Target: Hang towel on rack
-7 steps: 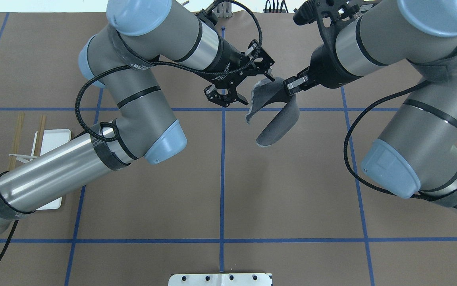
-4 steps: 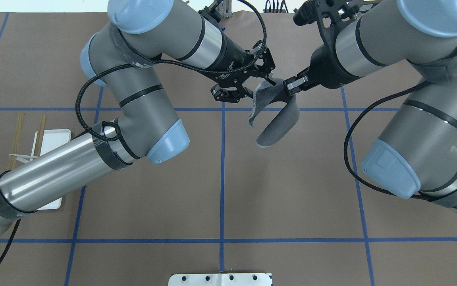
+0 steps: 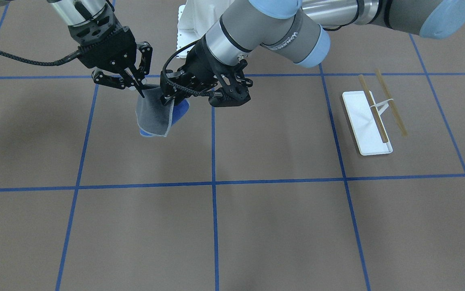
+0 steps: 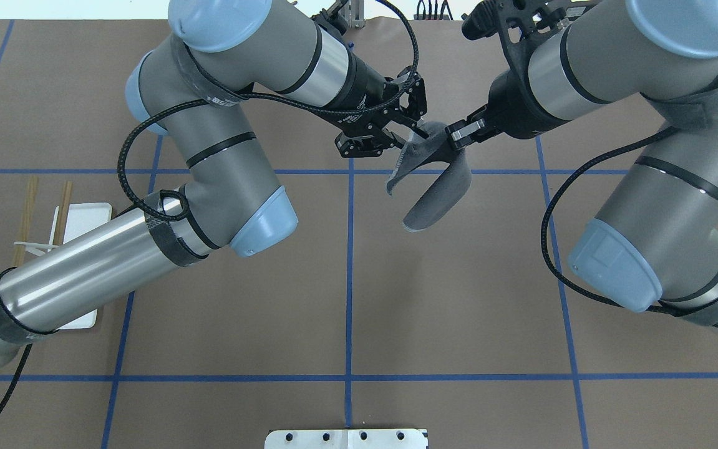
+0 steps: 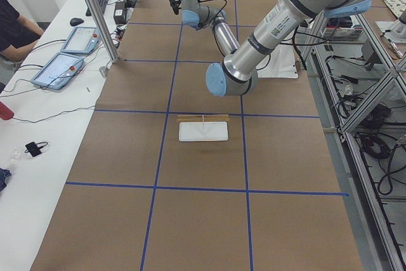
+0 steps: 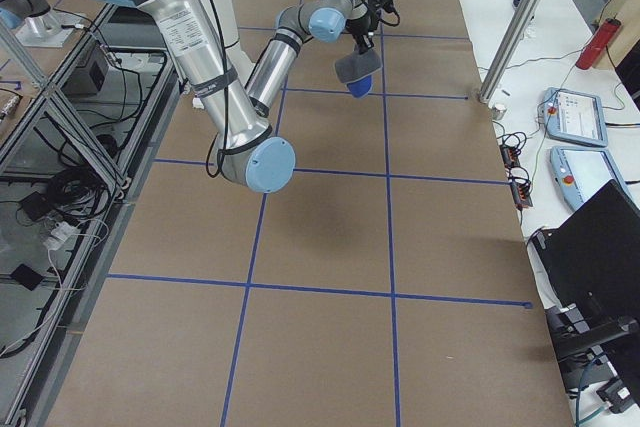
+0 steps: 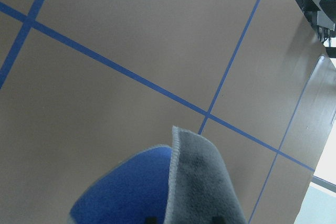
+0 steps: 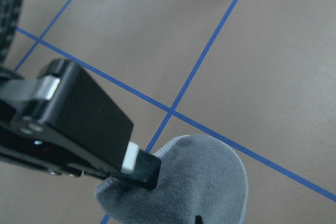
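Note:
The towel [image 4: 436, 181], dark grey with a bright blue inner face [image 3: 155, 115], hangs folded above the table at the far middle. My right gripper [image 4: 453, 136] is shut on its upper edge and holds it up. My left gripper [image 4: 413, 136] has its fingers closed in on the towel's opposite top corner. The left wrist view shows the towel [image 7: 205, 182] at the bottom of the picture. The right wrist view shows a left finger [image 8: 142, 166] against the cloth [image 8: 205, 182]. The rack [image 3: 367, 121] stands on the table far to the robot's left, partly hidden under my left arm in the overhead view [image 4: 84, 218].
A large white bolted pedestal [image 4: 346, 438] sits at the table's near edge by the robot's base. Blue tape lines grid the brown table [image 4: 346, 280]. Operators' desks with tablets [image 5: 60, 68] flank the far side.
My left gripper stayed by the towel's free top corner and its fingers narrowed onto it. The right gripper and the towel stayed nearly still.

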`<state>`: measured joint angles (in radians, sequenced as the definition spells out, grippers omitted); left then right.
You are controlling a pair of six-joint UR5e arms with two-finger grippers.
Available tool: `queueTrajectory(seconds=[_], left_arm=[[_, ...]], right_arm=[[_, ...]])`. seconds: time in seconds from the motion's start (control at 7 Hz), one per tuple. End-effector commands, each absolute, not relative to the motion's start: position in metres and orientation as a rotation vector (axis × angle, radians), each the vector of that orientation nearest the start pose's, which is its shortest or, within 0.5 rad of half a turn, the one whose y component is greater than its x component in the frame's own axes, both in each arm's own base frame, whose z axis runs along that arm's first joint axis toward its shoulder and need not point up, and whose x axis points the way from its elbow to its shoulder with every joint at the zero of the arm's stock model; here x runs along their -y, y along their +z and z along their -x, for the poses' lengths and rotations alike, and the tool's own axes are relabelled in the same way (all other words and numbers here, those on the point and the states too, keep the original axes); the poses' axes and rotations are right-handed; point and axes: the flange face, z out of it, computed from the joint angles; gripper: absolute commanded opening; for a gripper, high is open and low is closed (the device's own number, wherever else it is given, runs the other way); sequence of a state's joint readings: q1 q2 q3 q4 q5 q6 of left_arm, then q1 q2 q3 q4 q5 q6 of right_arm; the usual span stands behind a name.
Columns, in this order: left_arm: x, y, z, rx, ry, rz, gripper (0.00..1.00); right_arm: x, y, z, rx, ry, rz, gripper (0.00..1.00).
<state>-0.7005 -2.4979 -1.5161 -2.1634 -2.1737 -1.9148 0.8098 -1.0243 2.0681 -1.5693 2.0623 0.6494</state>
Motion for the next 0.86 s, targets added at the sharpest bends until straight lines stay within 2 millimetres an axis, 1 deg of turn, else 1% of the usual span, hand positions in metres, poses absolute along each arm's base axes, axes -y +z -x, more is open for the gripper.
queueTrajectory(seconds=[0.0,0.29,0.43,0.57,0.71], left_arm=[[0.501,0.028,-0.472,-1.477,-0.418,0.238,0.0],[0.503,0.026,-0.469,-1.479,-0.435,0.248,0.0],[0.509,0.026,-0.461,-1.483,-0.465,0.256,0.0],[0.513,0.022,-0.449,-1.487,-0.469,0.252,0.0],[0.515,0.028,-0.436,-1.475,-0.46,0.273,0.0]], right_arm=[[0.452,0.146,0.311,1.005,-0.356,-0.492,0.0],[0.452,0.149,0.311,1.003,-0.354,-0.485,0.0],[0.453,0.155,0.31,1.0,-0.344,-0.47,0.95],[0.452,0.162,0.307,1.002,-0.311,-0.443,1.0],[0.453,0.175,0.306,0.989,-0.3,-0.42,1.0]])
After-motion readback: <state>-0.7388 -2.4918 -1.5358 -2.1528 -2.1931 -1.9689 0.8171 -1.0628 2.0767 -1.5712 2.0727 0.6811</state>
